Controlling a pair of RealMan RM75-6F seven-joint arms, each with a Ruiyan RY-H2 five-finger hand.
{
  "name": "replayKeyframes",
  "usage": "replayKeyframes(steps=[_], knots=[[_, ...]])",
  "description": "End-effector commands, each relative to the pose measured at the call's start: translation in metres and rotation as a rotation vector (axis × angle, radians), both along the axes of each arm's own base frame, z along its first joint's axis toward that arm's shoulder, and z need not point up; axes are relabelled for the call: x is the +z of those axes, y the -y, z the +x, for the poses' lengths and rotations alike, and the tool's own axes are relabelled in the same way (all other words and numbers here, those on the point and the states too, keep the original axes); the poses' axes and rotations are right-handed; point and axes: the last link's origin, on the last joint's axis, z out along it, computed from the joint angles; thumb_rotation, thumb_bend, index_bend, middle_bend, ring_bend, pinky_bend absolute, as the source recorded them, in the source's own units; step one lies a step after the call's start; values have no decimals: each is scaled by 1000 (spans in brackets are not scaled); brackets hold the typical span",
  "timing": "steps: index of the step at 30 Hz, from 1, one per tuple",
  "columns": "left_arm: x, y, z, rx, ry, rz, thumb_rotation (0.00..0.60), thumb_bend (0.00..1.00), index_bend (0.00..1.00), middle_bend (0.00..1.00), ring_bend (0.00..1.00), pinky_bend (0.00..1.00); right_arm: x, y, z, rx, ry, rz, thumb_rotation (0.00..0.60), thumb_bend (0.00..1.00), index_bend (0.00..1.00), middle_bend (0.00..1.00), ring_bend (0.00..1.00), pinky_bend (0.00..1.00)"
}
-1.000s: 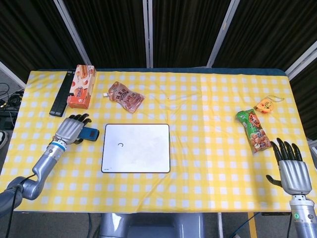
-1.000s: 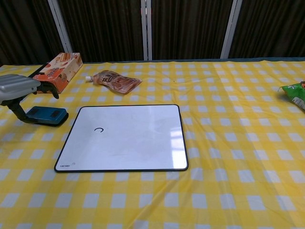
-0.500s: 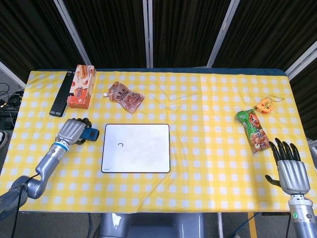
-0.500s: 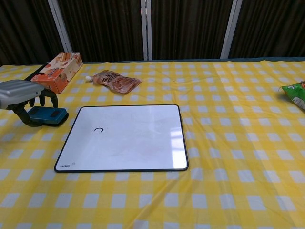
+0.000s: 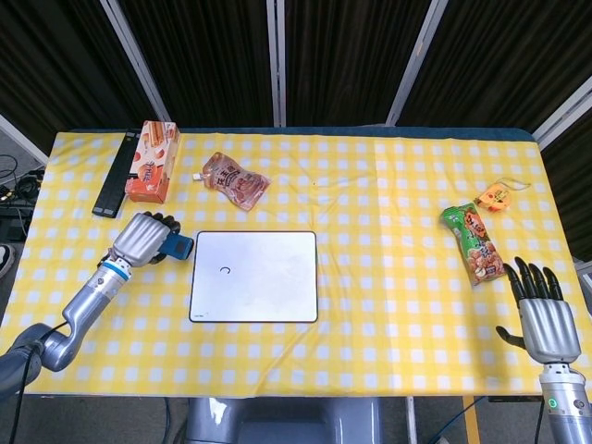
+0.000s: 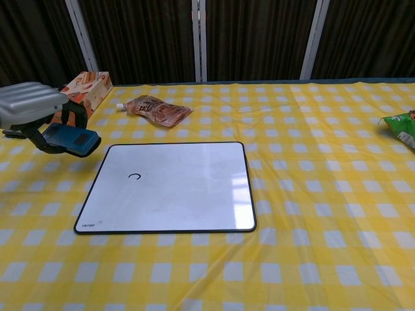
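Left hand [image 5: 141, 240] wrapped round the blue eraser [image 5: 175, 246], fingers [image 6: 72, 111] curled over its far edge, thumb under; eraser [image 6: 71, 140] now lifted off the desk [image 5: 388, 222] and tilted, poking out toward the whiteboard [image 5: 255, 276]; a second ago lying flat on the cloth just left of the board, hand merely settling over it; half a second ago fingers closing, eraser not yet raised. So: grasp made, lift begun; judged ready to carry over the board, where a small curved pen mark [image 5: 225, 270] sits in the left half. Eraser's place now: in the left hand, hanging above the desk just beside the board's far left corner, not touching the board as far as the chest view shows.

Right hand [image 5: 539, 310] at the near right edge of the desk, palm down, fingers [image 5: 530, 275] straight and spread, holding nothing; barely shifted across the three moments; out of the chest view.

Elsewhere, unmoved: orange box [image 5: 153, 160] and black bar [image 5: 116, 173] at far left; pouch [image 5: 236, 179] far of the board; green snack bag [image 5: 473, 242] and small orange item [image 5: 496, 195] at right, near the right hand but apart from it.
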Motion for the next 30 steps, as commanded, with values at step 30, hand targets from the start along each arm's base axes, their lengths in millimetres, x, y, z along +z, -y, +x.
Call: replayKeyframes(steps=[30], knots=[[-66,-5,79,-406,-418,-109,600,447,558,383,444,485,8,1,-13,-48,2,-26,600,0,0,0,0,0]])
